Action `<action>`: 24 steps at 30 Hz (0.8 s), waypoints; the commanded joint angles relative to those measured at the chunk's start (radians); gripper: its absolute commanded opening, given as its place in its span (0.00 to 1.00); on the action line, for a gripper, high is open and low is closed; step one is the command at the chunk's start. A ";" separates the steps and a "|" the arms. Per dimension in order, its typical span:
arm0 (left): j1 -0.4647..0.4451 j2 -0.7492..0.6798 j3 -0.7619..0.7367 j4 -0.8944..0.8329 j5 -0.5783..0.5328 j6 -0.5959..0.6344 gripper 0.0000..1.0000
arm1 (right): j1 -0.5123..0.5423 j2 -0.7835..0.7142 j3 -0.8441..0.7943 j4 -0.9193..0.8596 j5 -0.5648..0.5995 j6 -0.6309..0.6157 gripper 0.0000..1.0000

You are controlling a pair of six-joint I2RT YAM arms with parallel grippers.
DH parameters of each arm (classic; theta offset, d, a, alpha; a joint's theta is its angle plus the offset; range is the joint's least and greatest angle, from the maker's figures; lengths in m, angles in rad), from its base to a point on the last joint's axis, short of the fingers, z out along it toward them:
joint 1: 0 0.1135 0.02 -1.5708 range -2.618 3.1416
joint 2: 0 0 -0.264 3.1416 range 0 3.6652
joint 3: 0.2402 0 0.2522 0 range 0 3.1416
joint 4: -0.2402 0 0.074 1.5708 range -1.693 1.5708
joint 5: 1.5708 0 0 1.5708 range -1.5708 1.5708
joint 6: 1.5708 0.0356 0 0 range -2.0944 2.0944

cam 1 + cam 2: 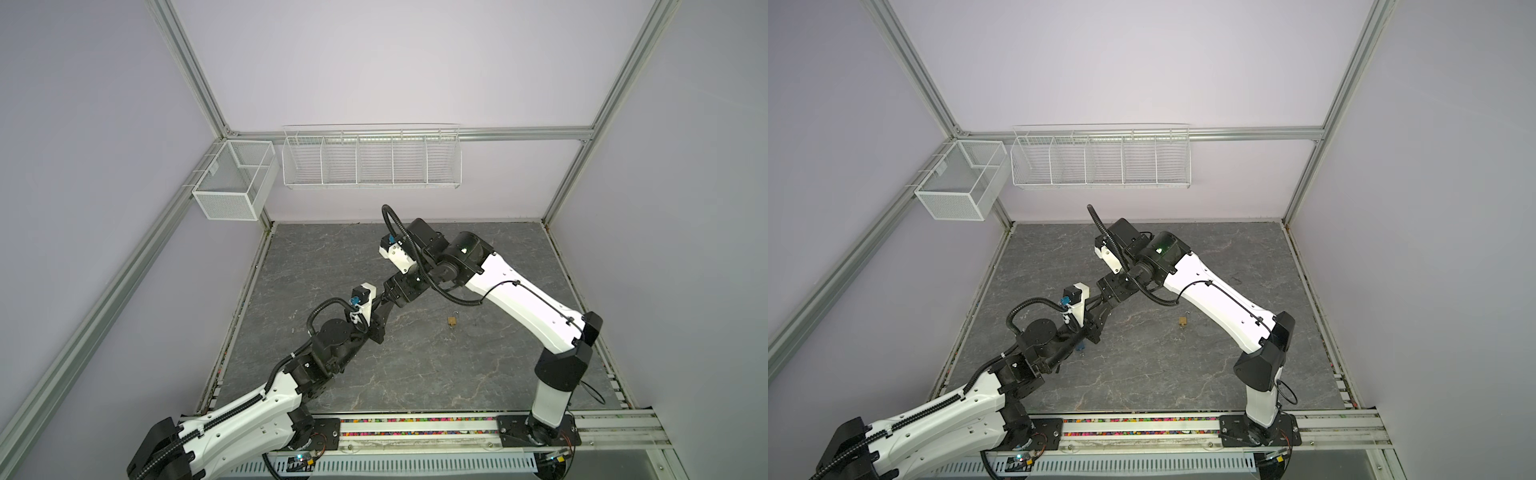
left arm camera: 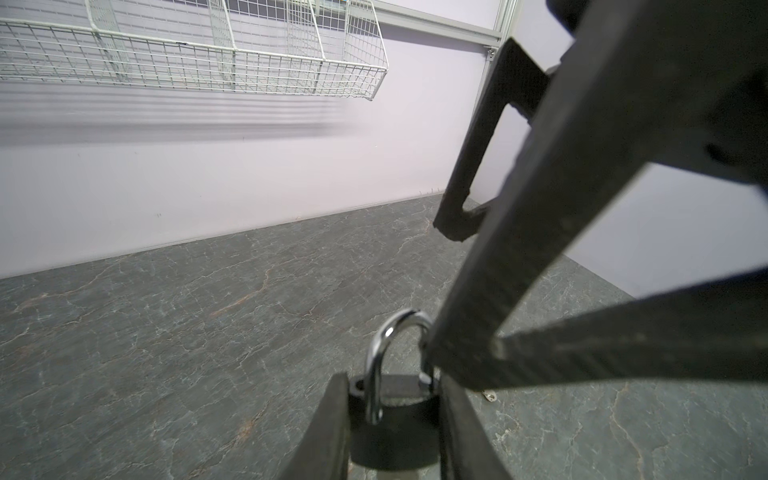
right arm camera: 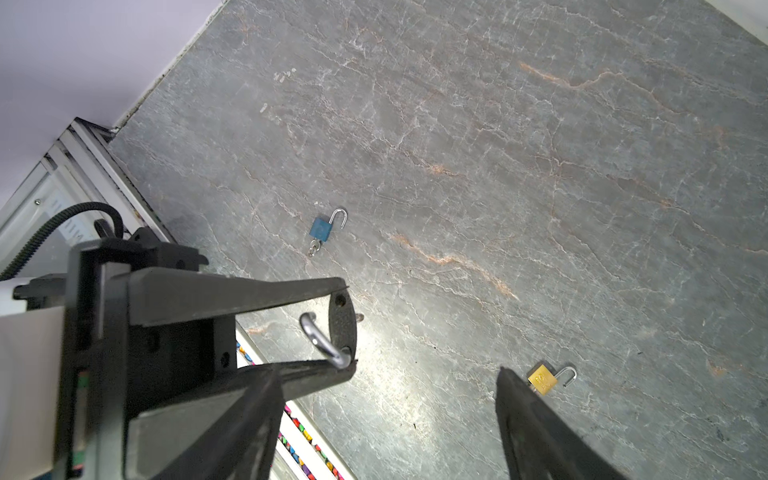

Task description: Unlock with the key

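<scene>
Grip: clamping black padlock (image 2: 395,436) narrowly in left gripper (image 3: 348,326), long axis upright across its fingers (image 2: 328,436), shackle (image 2: 375,365) end pointing up toward right gripper (image 3: 388,374); hovering that one wide open and empty just beside shackle (key not clearly showing)

White shells between black joints on left arm (image 1: 249,415) and right arm (image 1: 528,303). Strung with black ribbed cables (image 1: 232,410), blue plugs (image 1: 355,300) at wrists. Dark tapered fingers (image 3: 540,436) on left tool (image 2: 392,380) and right tool (image 3: 390,372).
</scene>
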 commanded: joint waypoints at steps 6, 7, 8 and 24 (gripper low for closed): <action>-0.003 -0.030 -0.003 0.030 0.013 0.024 0.00 | -0.005 0.046 0.046 0.006 0.048 -0.030 0.81; -0.003 -0.033 -0.002 0.028 0.013 0.024 0.00 | -0.005 0.056 0.058 0.002 0.053 -0.030 0.81; -0.003 -0.034 -0.004 0.027 0.014 0.024 0.00 | -0.005 0.067 0.074 -0.007 0.056 -0.031 0.81; -0.003 -0.058 -0.025 0.037 0.006 0.048 0.00 | -0.009 0.158 0.225 -0.144 0.161 -0.039 0.81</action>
